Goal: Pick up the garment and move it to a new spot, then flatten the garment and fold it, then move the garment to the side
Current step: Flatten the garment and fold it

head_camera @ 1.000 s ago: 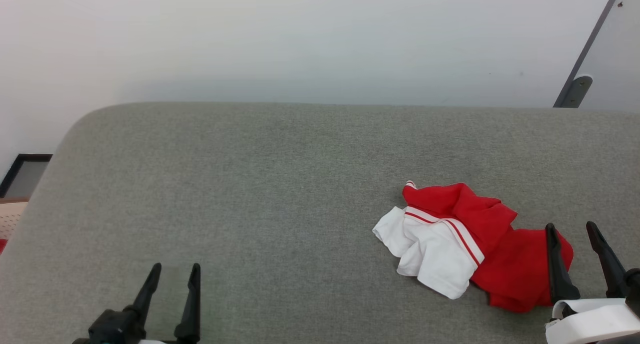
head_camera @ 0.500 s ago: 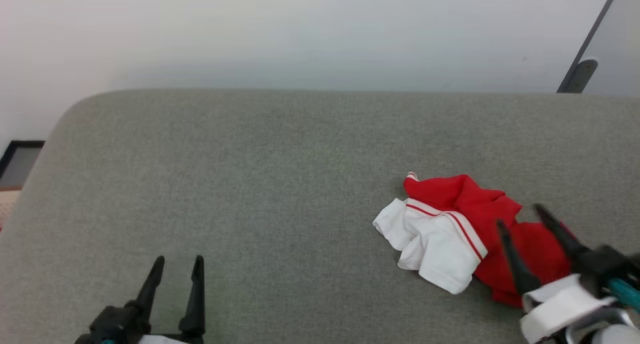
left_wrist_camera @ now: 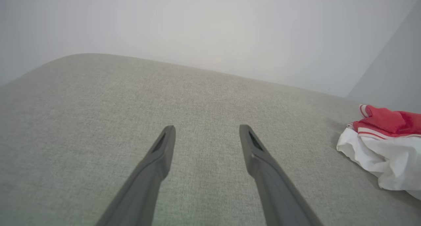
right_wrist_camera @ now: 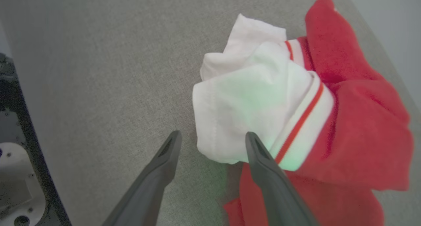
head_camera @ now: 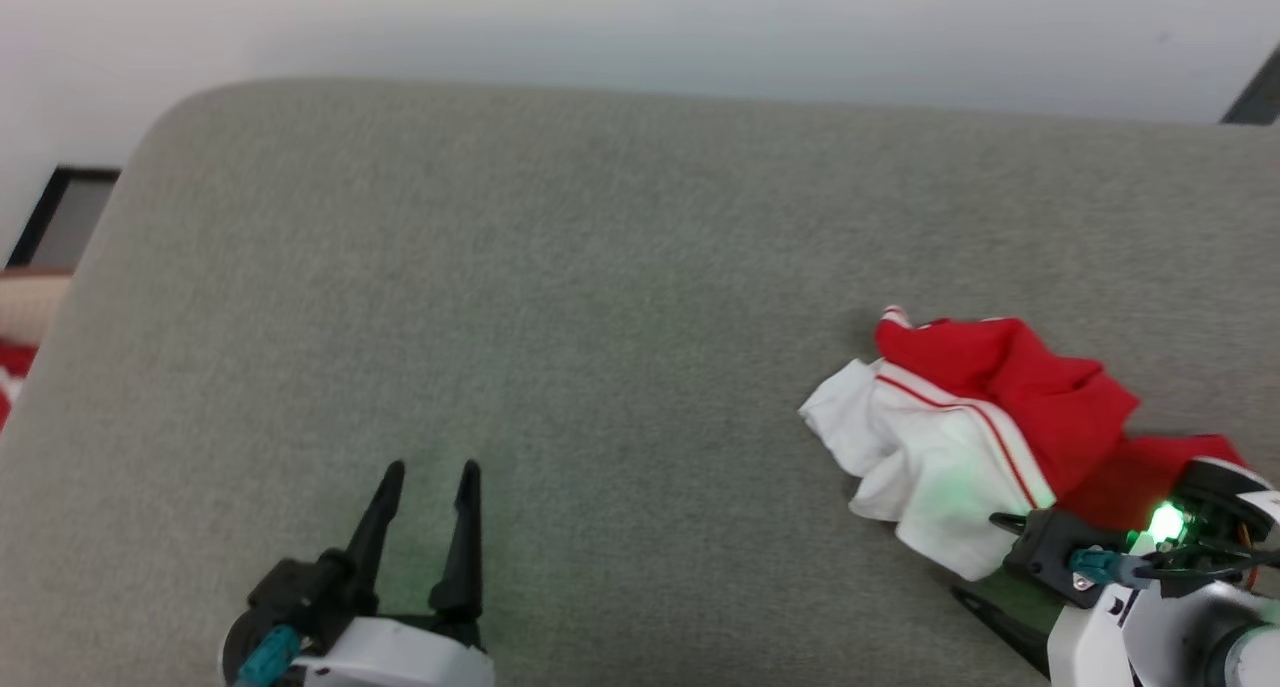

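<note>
The garment, red with a white sleeve and striped trim, lies crumpled on the right of the grey cushion. It also lies at the right edge in the left wrist view. My right gripper is open and hangs low over the garment's near edge. One of its fingers crosses the white sleeve and the other is over bare cushion. Nothing is held. My left gripper stands open over bare cushion at the lower left, far from the garment, with its fingers spread.
A pale wall runs behind the cushion's rounded far edge. Beyond the cushion's left edge are a dark-framed panel and something red. Part of my base shows left of the right gripper. Wide bare cushion lies left of the garment.
The head camera has tipped down and shifted. My right gripper has swung from upright beside the garment's red part to lie across its near white edge. The left gripper keeps its pose.
</note>
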Motion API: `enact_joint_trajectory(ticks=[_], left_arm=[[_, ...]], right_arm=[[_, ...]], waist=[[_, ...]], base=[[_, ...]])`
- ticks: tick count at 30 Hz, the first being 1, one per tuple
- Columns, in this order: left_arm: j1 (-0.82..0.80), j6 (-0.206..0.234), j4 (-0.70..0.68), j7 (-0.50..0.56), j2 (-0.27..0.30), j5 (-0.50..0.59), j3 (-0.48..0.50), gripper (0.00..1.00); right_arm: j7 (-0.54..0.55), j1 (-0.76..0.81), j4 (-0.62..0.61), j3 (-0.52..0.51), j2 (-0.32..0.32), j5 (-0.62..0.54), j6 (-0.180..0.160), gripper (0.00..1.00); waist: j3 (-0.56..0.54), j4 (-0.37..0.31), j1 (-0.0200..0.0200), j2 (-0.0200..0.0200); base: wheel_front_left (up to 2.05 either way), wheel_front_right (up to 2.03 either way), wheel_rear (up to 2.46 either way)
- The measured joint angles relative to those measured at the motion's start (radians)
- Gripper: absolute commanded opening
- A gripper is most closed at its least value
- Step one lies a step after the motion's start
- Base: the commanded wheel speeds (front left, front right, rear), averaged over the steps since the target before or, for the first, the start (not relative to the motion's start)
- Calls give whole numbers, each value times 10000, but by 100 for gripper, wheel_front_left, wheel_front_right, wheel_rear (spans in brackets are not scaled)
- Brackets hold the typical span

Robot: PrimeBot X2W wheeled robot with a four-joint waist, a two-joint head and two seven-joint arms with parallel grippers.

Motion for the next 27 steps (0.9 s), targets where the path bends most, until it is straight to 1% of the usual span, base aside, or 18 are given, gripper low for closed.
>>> enact_joint_trajectory(ticks=[3, 7, 11, 15, 16, 17, 18, 20, 23, 27], left_arm=[[-220, 0, 75, -2, -73, -88, -171, 100], [-430, 0, 176, -2, -107, -274, -399, 100], [-612, 0, 211, -2, -123, -690, -648, 100], [-689, 0, 201, -2, -123, -938, -759, 100], [-690, 0, 201, -2, -123, -951, -765, 100], [-691, 0, 203, -2, -125, -955, -767, 100], [-691, 0, 205, -2, -125, -974, -754, 100], [-689, 0, 209, -2, -123, -1022, -731, 100], [-684, 0, 238, -2, -123, -1034, -723, 100], [-680, 0, 245, -2, -128, -1030, -692, 100]], right_arm=[[479, -745, -249, 936, -439, -146, 0, 100], [823, -1612, -276, 2057, -673, -393, 0, 100], [851, -2236, 36, 2671, -715, -709, 0, 100], [685, -2533, 359, 2964, -709, -871, 2, 100], [617, -2562, 395, 2984, -700, -872, 2, 78], [552, -2593, 430, 2999, -686, -888, 2, 37], [495, -2620, 468, 3003, -658, -897, 8, 23], [366, -2638, 541, 2964, -577, -943, 15, 0], [136, -2638, 698, 2673, -426, -1028, 12, 0], [-92, -2464, 738, 1979, -441, -1064, 2, 0]], waist=[[311, 217, 0, 0], [674, 532, 0, 0], [950, 859, 0, 0], [1176, 1119, 0, 0], [1224, 1167, 0, 0], [1264, 1208, 0, 0], [1294, 1240, 0, 0], [1319, 1258, -1, 0], [1285, 1188, 0, 0], [1192, 1021, 0, 0]], base=[[0, 0, 0], [0, 0, 0], [0, 0, 0], [0, 0, 0], [0, 0, 0], [0, 0, 0], [0, 0, 0], [0, 0, 0], [0, 0, 0], [0, 0, 0]])
